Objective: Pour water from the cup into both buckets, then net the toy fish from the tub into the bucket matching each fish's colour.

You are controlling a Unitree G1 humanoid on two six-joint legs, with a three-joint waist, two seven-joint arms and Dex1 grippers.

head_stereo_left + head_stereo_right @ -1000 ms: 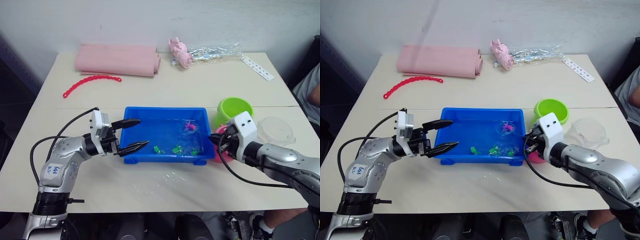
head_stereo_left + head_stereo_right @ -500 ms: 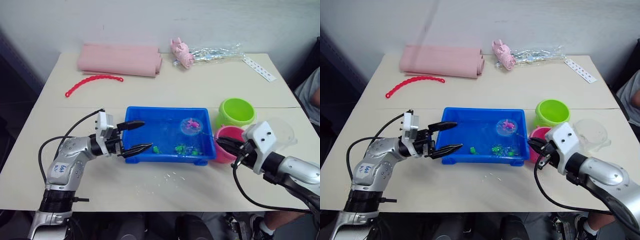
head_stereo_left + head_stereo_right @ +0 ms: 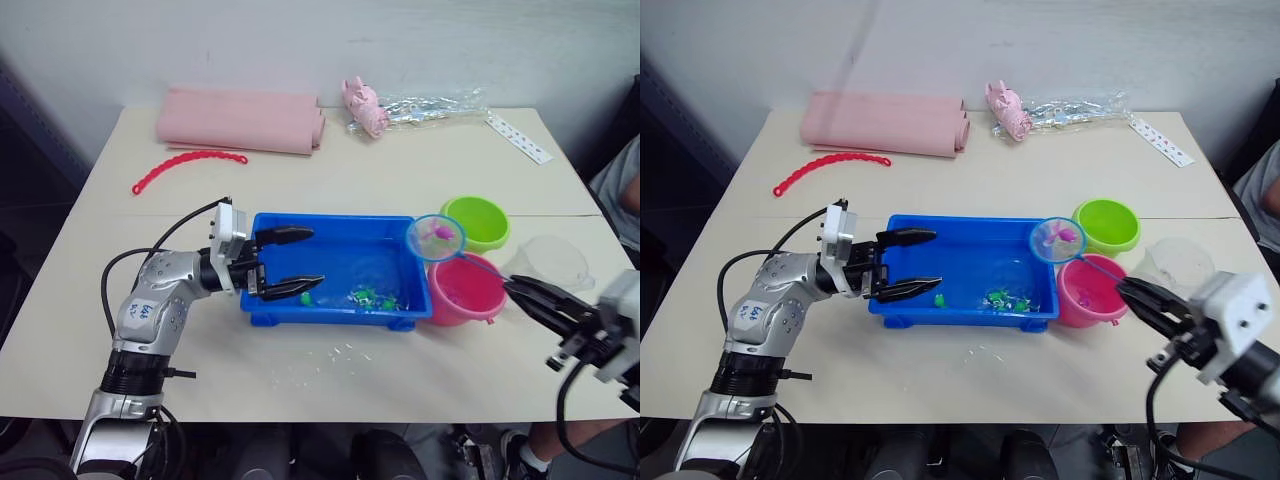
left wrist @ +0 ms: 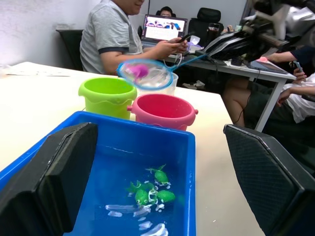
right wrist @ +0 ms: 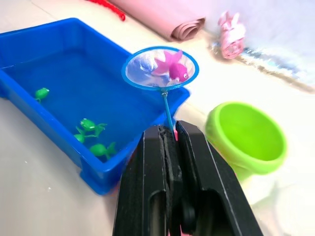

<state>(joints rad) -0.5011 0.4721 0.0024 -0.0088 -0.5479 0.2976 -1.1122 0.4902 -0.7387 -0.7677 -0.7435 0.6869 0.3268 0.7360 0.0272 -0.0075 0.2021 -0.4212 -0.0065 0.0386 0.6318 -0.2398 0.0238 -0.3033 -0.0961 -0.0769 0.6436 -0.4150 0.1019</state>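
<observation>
Net [image 5: 160, 68] with pink fish [image 5: 171, 65], clamped in right gripper [image 5: 168, 138], over tub [image 5: 29, 37] corner.

Office/lab space: seated person [image 4: 110, 34] on a phone, open laptop [image 4: 162, 27], black office chairs [image 4: 209, 17], desks behind the beige work table [image 3: 420, 180].

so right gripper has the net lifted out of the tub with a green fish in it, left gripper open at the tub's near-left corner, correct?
Not quite: the fish in the net is pink, not green, as the right wrist view shows. The green fish lie in the tub. The rest stands: the right gripper holds the net lifted clear of the tub, and the left gripper is open at the tub's near-left corner.
</observation>
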